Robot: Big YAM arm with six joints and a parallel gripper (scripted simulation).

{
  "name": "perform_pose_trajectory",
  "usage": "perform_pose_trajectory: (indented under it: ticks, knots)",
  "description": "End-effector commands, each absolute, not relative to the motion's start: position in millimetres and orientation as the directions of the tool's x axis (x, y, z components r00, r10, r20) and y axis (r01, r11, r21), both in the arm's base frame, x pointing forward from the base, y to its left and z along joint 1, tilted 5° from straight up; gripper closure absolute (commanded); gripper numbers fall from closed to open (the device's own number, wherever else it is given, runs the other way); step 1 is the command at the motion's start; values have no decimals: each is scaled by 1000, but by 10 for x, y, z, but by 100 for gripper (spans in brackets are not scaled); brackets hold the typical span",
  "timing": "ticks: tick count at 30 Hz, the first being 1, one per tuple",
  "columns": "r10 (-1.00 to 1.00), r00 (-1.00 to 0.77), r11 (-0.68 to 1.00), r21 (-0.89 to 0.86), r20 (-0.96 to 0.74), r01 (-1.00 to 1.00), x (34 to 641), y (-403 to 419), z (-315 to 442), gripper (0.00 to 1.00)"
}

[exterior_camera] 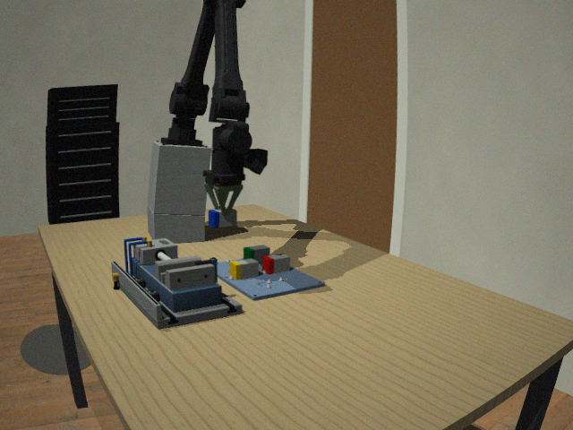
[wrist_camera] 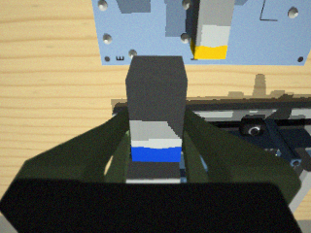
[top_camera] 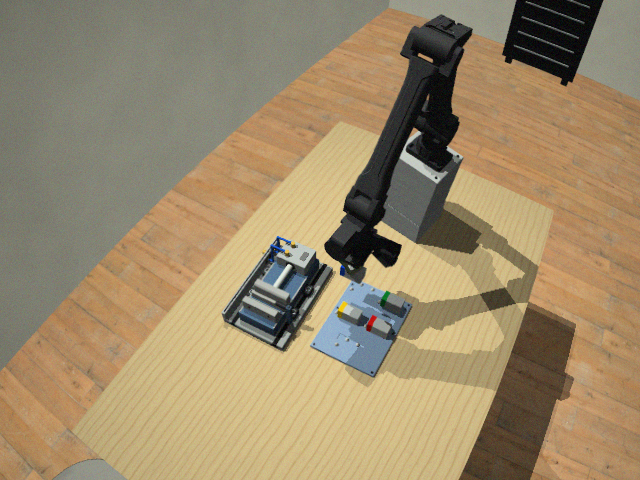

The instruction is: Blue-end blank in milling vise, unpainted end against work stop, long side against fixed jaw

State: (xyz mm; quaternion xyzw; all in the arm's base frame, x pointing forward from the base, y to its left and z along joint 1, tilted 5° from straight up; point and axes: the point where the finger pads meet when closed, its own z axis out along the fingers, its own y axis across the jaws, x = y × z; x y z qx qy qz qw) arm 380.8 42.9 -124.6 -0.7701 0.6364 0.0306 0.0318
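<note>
Your top view looks down steeply from high above one long side of the table (top_camera: 465, 413), far enough out to take in most of the top, the floor (top_camera: 129, 248) around it and the arm's pedestal (top_camera: 421, 206).

Your exterior view sits low and near a table corner, facing across the top toward the pedestal (exterior_camera: 178, 194) and the far wall (exterior_camera: 485, 116). It shares the vise (exterior_camera: 184, 282), the plate (exterior_camera: 295, 283) and the dark rack (exterior_camera: 83, 152) with the top view, where they show as vise (top_camera: 276, 297), plate (top_camera: 351, 351) and rack (top_camera: 550, 36).

Your wrist view rides just behind the gripper (wrist_camera: 156, 160), very close, looking down past the fingers at the plate's edge (wrist_camera: 146, 44) and a corner of the vise (wrist_camera: 272, 128).
</note>
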Motion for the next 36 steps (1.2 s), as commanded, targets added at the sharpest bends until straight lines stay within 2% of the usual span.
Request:
perform_pose_trajectory:
  ticks: [1, 20, 36]
  knots:
    - [-975, 205, -203, -27, -85, -979, 4149, 342, -1250, 100]
    - [-972, 219, -217, -34, -81, -976, 5169, -332, -1294, 100]
    - [-970, 228, -225, -38, -79, -974, 5695, -904, -1324, 100]
